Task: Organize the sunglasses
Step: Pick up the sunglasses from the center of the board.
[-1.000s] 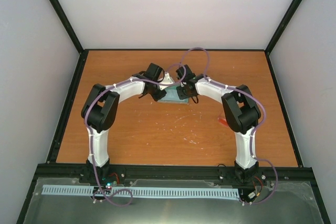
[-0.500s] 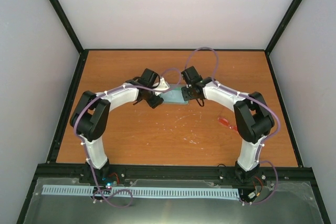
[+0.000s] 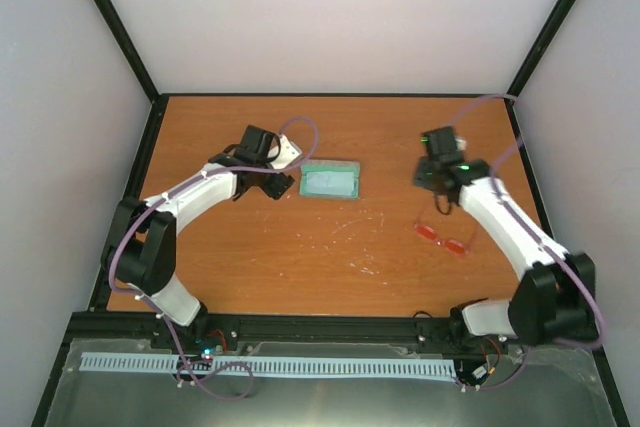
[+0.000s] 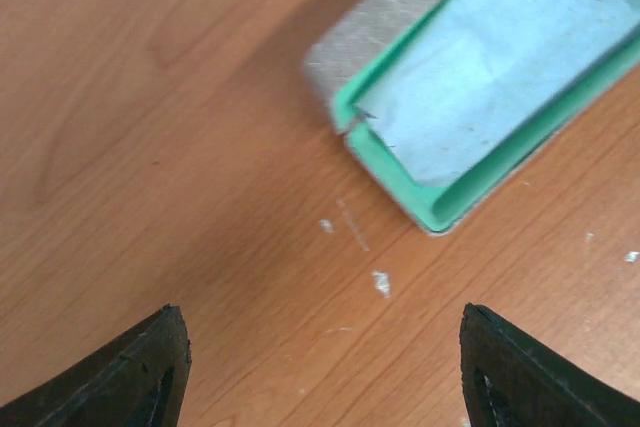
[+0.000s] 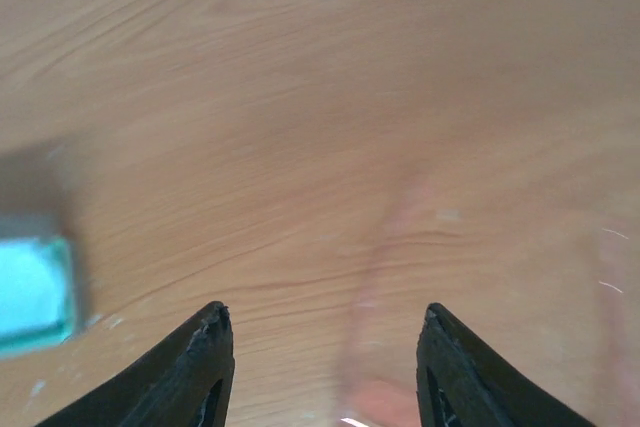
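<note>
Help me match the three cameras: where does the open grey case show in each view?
Top external: the case lies near the centre, slightly toward the far side.
Left wrist: the case is at the upper right, with a pale blue cloth inside.
Right wrist: the case is cropped at the left edge, blurred.
Shared landmark: white flecks on the table beside the case.

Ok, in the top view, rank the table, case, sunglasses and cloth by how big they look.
1. table
2. case
3. sunglasses and cloth: they span about the same, so I won't rank them. The cloth lies inside the case.
</note>
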`<act>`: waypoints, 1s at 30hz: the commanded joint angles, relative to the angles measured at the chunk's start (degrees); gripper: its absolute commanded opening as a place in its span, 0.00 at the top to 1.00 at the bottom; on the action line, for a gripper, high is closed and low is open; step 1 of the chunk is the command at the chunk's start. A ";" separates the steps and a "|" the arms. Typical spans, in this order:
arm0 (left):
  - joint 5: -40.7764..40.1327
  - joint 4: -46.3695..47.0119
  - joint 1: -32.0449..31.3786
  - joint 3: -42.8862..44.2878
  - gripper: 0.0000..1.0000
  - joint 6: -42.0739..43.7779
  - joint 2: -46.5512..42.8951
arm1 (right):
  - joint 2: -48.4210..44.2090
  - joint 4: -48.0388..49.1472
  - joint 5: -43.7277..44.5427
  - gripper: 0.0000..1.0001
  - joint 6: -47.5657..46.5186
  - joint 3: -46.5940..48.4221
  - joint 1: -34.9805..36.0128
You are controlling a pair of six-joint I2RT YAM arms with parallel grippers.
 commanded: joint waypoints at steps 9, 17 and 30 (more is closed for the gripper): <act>2.16 0.75 5.09 0.41 0.26 -0.37 -0.05 | -13.27 -19.96 -19.10 0.49 23.24 -11.51 -27.43; 3.13 4.28 7.84 -0.69 0.26 1.00 0.08 | -14.96 -19.37 -29.43 0.47 40.23 -16.46 -27.43; 4.85 7.86 9.52 -5.54 0.26 0.49 -2.39 | -11.65 -13.59 -24.60 0.45 47.91 -21.60 -27.38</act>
